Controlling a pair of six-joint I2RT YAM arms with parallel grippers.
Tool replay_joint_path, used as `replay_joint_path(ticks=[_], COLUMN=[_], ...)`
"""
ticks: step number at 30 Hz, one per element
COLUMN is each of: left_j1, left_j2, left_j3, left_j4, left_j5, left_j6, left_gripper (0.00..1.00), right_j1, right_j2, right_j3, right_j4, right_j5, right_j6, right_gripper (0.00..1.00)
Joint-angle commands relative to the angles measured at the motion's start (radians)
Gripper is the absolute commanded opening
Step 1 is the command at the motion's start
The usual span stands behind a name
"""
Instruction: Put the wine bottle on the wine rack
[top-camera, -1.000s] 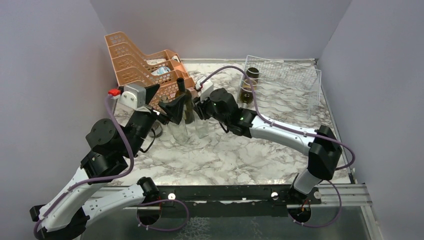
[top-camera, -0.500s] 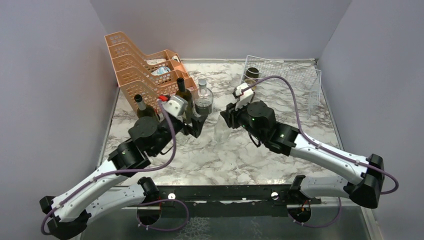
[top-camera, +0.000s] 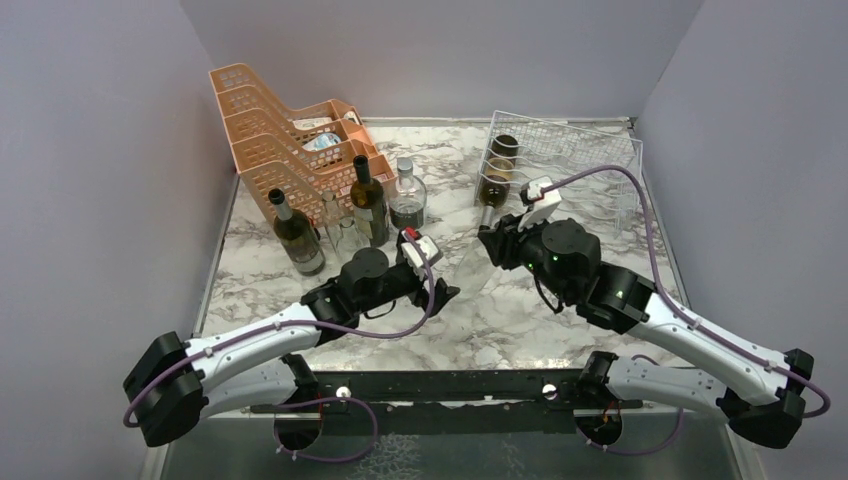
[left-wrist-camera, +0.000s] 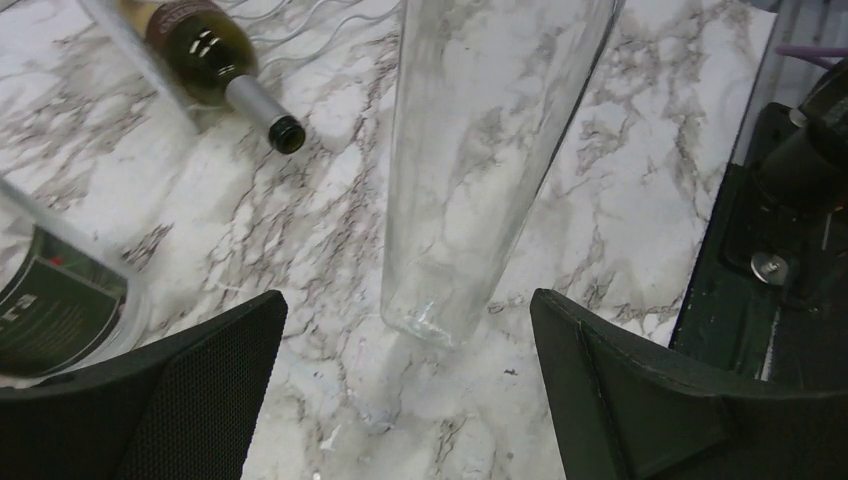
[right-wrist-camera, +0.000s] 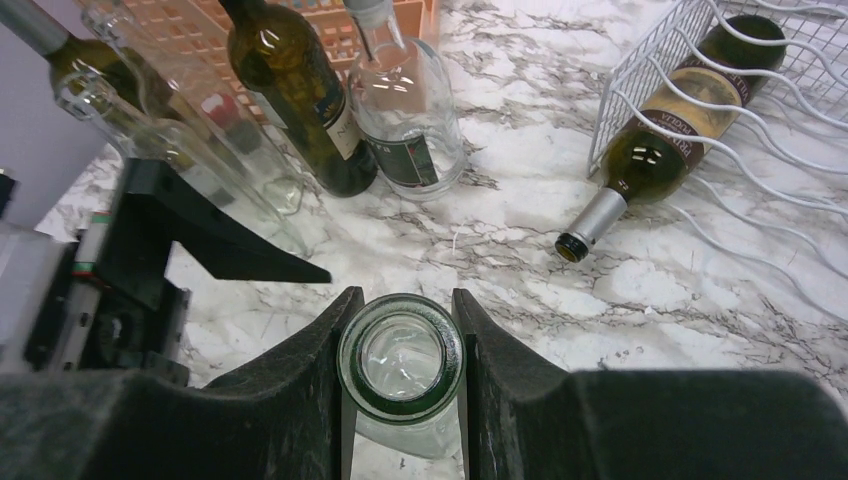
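My right gripper (right-wrist-camera: 400, 355) (top-camera: 487, 243) is shut on the mouth of an empty clear glass wine bottle (right-wrist-camera: 400, 410). The bottle hangs neck-up and tilted, its base (left-wrist-camera: 430, 320) at or just above the marble top. My left gripper (left-wrist-camera: 408, 293) (top-camera: 445, 293) is moving, open, above the table, just short of the bottle's base, touching nothing. The silver-white wire wine rack (top-camera: 580, 160) (right-wrist-camera: 700, 60) is at the back right. A dark green bottle (top-camera: 497, 170) (right-wrist-camera: 680, 110) lies in its left cradle, neck pointing forward.
Orange perforated stacked trays (top-camera: 285, 125) fill the back left. In front of them stand two dark wine bottles (top-camera: 295, 235) (top-camera: 368, 205), a squat clear bottle (top-camera: 405, 200) and slim clear glass bottles (top-camera: 335, 225). Grey walls enclose the table.
My right gripper has carried the clear bottle away from the bottle group, to the right and nearer. My left arm has dropped and swung right, toward the table's middle.
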Motion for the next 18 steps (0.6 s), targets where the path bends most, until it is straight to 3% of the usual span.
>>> replay_joint_path(ticks=[1, 10, 15, 18], left_j1=[-0.001, -0.001, -0.001, -0.001], left_j2=[0.078, 0.199, 0.219, 0.219], left_j3=[0.004, -0.013, -0.020, -0.023], left_j4=[0.210, 0.359, 0.402, 0.407], left_j5=[0.197, 0.321, 0.326, 0.344], left_j6=[0.010, 0.080, 0.104, 0.148], left_gripper=[0.98, 0.94, 0.76, 0.54], right_j1=[0.007, 0.008, 0.007, 0.008], right_j2=[-0.072, -0.145, -0.168, -0.175], right_j3=[0.007, 0.006, 0.009, 0.017], right_j4=[0.017, 0.043, 0.023, 0.005], right_j5=[-0.024, -0.236, -0.253, -0.247], right_j6=[0.053, 0.003, 0.008, 0.016], right_gripper=[0.01, 0.01, 0.01, 0.02])
